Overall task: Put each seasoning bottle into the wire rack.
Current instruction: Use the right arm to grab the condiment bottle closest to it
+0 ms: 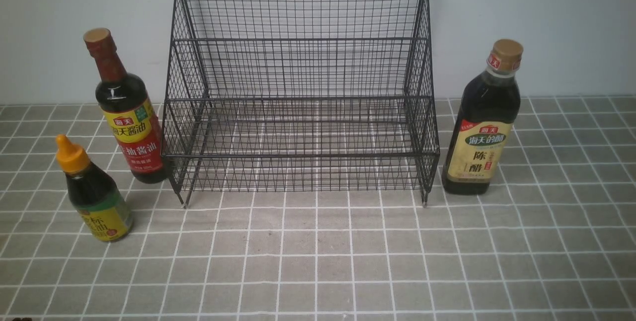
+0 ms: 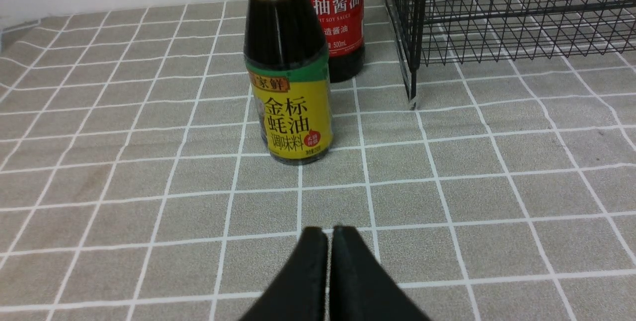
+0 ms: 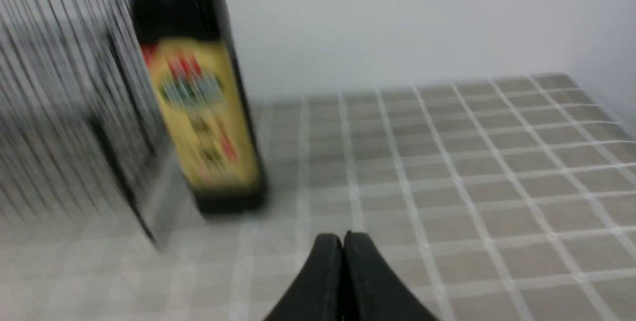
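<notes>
The left hand point(image 2: 328, 234), closed together and empty, points straight at the short orange-nozzle bottle point(image 2: 290, 87), upright on the tabletop point(image 2: 124, 187) left of the wire rack point(image 1: 300, 97). The red-necked bottle point(image 1: 130, 127) stands behind it, just beside the rack's left side. The right hand point(image 3: 343, 236), also together and empty, faces the tan-capped bottle point(image 3: 203, 122), upright just right of the rack. The right wrist view is blurred, and the front view shows neither arm.

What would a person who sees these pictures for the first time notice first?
The large black wire rack stands empty in the middle, at the back. On its left stand the tall red-necked bottle and, nearer the robot, the short orange-nozzle bottle. The tall tan-capped bottle stands alone on its right.
</notes>
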